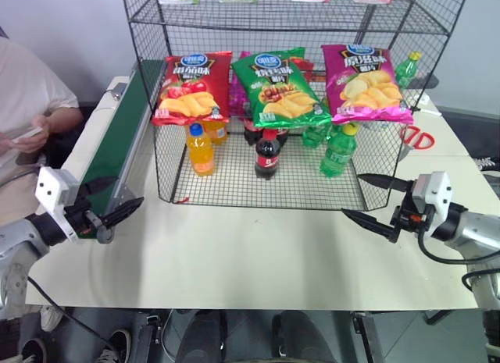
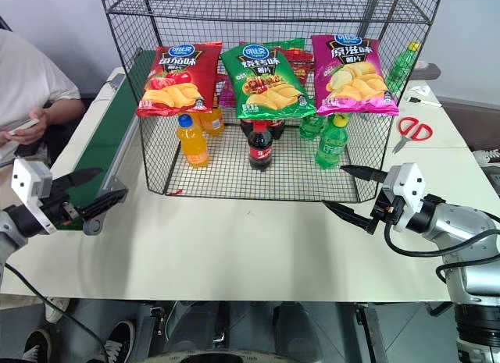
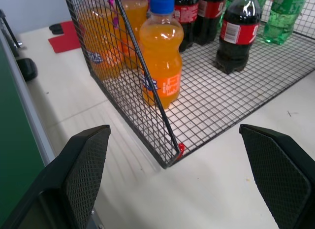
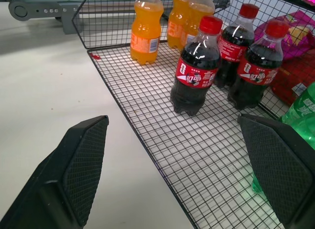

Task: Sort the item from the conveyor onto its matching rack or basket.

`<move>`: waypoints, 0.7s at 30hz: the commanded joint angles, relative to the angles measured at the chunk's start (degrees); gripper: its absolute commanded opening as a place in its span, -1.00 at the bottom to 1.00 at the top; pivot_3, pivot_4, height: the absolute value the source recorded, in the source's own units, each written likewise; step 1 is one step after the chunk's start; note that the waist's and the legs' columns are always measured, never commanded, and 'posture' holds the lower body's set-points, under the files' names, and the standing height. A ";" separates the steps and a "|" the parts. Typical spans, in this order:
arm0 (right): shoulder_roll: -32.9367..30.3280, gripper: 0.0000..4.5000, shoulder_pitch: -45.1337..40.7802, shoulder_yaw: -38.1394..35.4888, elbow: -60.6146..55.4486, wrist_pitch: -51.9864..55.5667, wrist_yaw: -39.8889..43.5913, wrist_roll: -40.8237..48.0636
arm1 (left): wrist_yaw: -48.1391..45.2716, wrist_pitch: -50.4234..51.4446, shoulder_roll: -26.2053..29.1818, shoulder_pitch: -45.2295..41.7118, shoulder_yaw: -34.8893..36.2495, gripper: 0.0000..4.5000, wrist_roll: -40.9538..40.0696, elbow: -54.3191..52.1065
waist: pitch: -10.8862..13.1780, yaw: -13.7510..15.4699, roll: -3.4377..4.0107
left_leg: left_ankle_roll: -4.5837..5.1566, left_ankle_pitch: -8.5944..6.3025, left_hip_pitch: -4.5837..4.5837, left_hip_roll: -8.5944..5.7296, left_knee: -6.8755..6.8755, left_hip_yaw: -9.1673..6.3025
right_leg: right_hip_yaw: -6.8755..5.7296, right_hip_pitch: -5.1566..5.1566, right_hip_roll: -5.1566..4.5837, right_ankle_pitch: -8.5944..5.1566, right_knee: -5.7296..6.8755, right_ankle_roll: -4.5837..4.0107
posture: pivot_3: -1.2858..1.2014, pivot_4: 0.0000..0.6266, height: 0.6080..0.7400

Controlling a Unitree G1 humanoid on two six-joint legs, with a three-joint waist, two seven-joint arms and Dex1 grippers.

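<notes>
The green crisp bag (image 1: pixel 282 87) lies on the middle tier of the black wire rack (image 1: pixel 266 183), between a red crisp bag (image 1: pixel 191 86) and a pink-purple crisp bag (image 1: pixel 365 82). Below stand orange bottles (image 1: pixel 200 149), cola bottles (image 1: pixel 267 153) and green bottles (image 1: pixel 338 151). The conveyor (image 1: pixel 117 137) runs along the rack's left side, beside a person (image 1: pixel 27 105). Red scissors (image 1: pixel 416 137) lie right of the rack. The left gripper (image 1: pixel 117 205) and right gripper (image 1: pixel 375 201) hover wide open and empty over bare table (image 1: pixel 250 254).

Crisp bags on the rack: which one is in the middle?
The green bag. It hangs between the red bag on the conveyor side and the pink-purple bag on the scissors side.
</notes>
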 commanded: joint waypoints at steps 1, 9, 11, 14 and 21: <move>-0.13 0.94 -0.52 -0.23 -0.30 -1.69 0.00 -0.50 | -0.29 -1.60 0.95 -1.02 0.56 1.00 0.84 0.25 | 0.00 0.00 0.00 | 0.00 0.00 0.00 0.00 0.00 0.00 | 0.00 0.00 0.00 0.00 0.00 0.00 | 0.03 -0.52 0.98; -0.09 0.94 -0.72 -0.26 -0.09 -2.12 -0.31 -0.93 | -0.34 -1.06 0.81 -2.61 0.40 1.00 0.72 0.87 | 0.00 0.00 0.00 | 0.00 0.00 0.00 0.00 0.01 0.00 | -0.01 0.00 0.01 0.00 0.01 0.01 | 0.03 -0.52 0.98; -0.03 0.94 -0.78 -0.15 -0.07 -2.04 -0.29 -0.88 | -0.42 -1.01 0.84 -2.59 0.24 1.00 0.85 0.69 | 0.00 -0.03 0.00 | 0.00 0.00 0.00 0.00 0.01 0.00 | 0.00 0.00 0.01 0.00 0.02 0.01 | 0.03 -0.52 0.98; 0.01 0.94 -0.84 -0.03 -0.05 -2.06 -0.30 -0.91 | -0.40 -0.93 0.84 -2.55 0.21 1.00 0.90 0.56 | 0.00 -0.02 0.00 | 0.00 0.00 0.00 0.00 0.01 0.00 | 0.00 0.00 0.02 0.00 0.03 0.01 | 0.03 -0.52 0.98; 0.23 0.94 -1.40 0.65 0.32 -2.62 -0.53 -1.46 | -0.36 -0.50 1.00 -2.39 -0.14 1.00 1.00 -0.32 | 0.00 -0.03 0.00 | 0.00 0.00 0.00 0.00 0.02 0.00 | 0.00 0.00 0.02 0.00 0.04 0.01 | 0.03 -0.52 0.98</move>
